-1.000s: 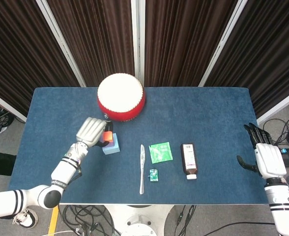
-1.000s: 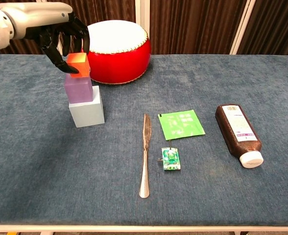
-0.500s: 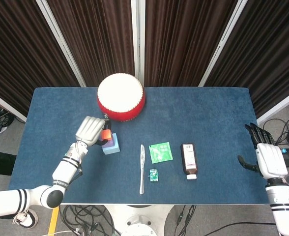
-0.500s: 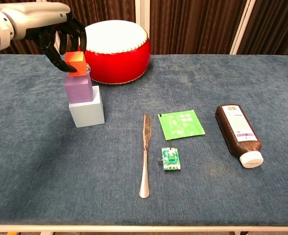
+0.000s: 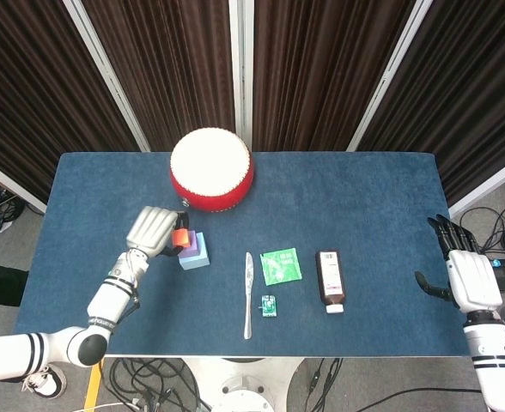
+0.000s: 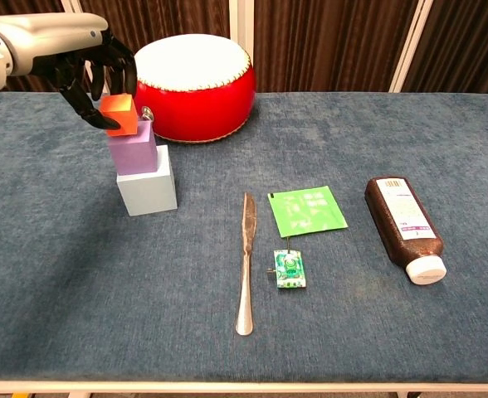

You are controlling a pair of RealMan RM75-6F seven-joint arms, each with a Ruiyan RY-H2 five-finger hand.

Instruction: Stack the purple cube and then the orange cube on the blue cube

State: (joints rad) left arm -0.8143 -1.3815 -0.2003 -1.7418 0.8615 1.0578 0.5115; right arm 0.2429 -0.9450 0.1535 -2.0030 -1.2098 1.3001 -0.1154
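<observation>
Left hand [image 6: 90, 70] sits in the upper left of the chest view, fingers curled around the orange cube [image 6: 118, 114], pinching it between dark fingertips [image 6: 103, 122] and thumb side. The cube looks tilted, one corner dipping toward the purple cube [image 6: 134, 148] just below it, and it hangs over the purple one's left edge (can't tell if it's actually touching yet or a hair above). The purple cube sits flat on the blue cube [image 6: 148, 191], a bit toward the blue one's back-left, so the stack is already slightly staggered.

Handling-wise, I'd guess these are light, rigid blocks with smooth faces, so they'd slip if squeezed on an edge. Best hold is on two opposite side faces, leaving the bottom face free to land flat. A cube has no real long axis, so what matters is getting its faces square with the purple one; right now it reads as rotated and leaning.

Right hand [image 5: 465, 273] is way over at the lower right of the head view, off the table [image 5: 381, 184] edge, fingers loosely apart, holding nothing.

Further out: red drum [image 6: 196, 83] behind the stack, then knife [image 6: 245, 261], green packet [image 6: 307, 208], small circuit board [image 6: 289, 269] and brown bottle [image 6: 404, 224] to the right.
</observation>
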